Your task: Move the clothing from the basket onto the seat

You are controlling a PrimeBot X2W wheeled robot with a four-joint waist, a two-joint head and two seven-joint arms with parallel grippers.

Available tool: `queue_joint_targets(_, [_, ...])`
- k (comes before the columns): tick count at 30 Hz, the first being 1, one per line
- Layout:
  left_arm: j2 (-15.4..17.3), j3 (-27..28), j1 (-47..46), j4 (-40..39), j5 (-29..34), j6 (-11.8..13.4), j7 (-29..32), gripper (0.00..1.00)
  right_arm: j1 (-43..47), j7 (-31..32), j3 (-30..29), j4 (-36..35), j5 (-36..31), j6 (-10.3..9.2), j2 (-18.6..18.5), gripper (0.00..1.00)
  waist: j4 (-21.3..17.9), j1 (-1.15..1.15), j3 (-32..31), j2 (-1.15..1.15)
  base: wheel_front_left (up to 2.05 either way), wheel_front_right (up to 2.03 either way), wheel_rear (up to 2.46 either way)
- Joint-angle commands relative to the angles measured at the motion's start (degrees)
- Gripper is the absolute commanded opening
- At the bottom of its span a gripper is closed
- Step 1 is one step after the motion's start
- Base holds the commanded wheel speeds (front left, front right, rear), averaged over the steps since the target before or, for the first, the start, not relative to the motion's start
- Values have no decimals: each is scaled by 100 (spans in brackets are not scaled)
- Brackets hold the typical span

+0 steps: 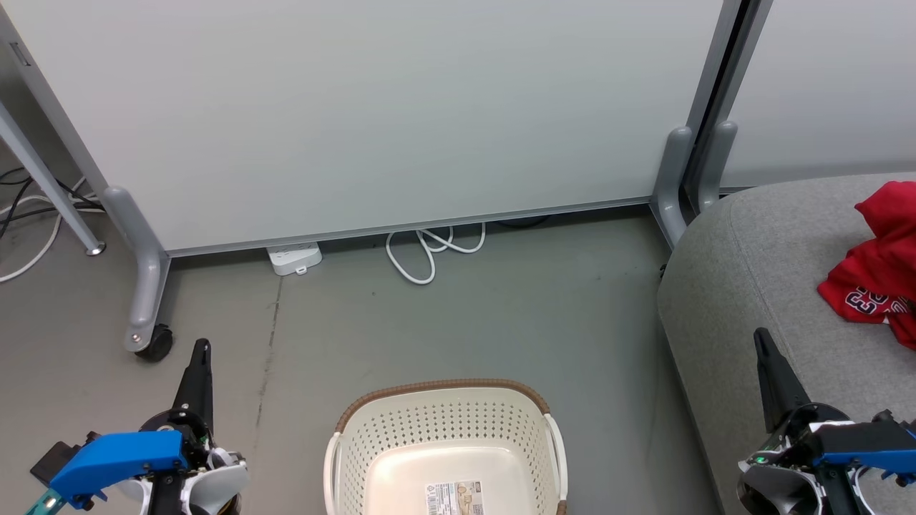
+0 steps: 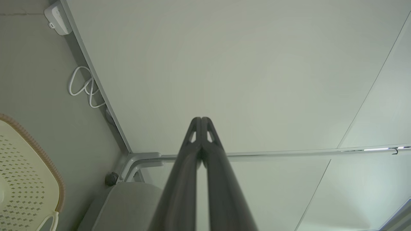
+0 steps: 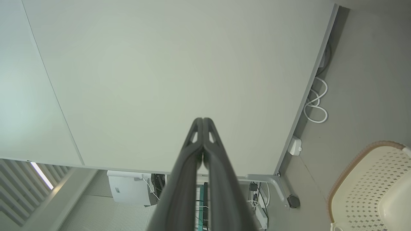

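Note:
The cream-white basket (image 1: 444, 429) stands on the floor at the bottom middle of the head view, with just a label sticker (image 1: 455, 498) on its base. Red clothing (image 1: 876, 265) with block lettering lies crumpled on the grey seat (image 1: 744, 286) at the right edge. My left gripper (image 1: 204, 345) is shut, left of the basket, its fingers pointing level toward the panel. My right gripper (image 1: 760, 333) is shut over the seat's front, left of the clothing and apart from it. The left wrist view has the shut left gripper (image 2: 201, 118), the basket (image 2: 22, 179) and the seat (image 2: 128, 205). The right wrist view has the shut right gripper (image 3: 203, 119) and the basket (image 3: 369, 189).
A pale partition panel (image 1: 372, 107) on grey legs with a castor (image 1: 154, 343) stands behind the basket. A white power strip (image 1: 293, 259) and a coiled white cable (image 1: 429, 250) lie at its foot. Grey floor (image 1: 465, 322) lies between panel, basket and seat.

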State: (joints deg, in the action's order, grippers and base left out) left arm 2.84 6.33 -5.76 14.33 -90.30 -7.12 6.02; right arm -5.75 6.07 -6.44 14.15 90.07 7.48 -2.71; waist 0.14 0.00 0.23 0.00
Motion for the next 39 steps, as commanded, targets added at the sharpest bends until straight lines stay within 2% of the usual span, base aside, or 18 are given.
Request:
queue_joint_targets(1, [7, 19, -79, -38, -106, -63, 42, 0, -79, 42, -13, -18, 127, 2, -31, 0, -4, 0, -2, 0, 0, 0, 0])
queue_joint_targets(39, [7, 33, -73, -39, -217, -61, 73, 0, -85, 65, -15, -17, 241, 2, -30, 0, -14, 0, -5, 0, 0, 0, 0])
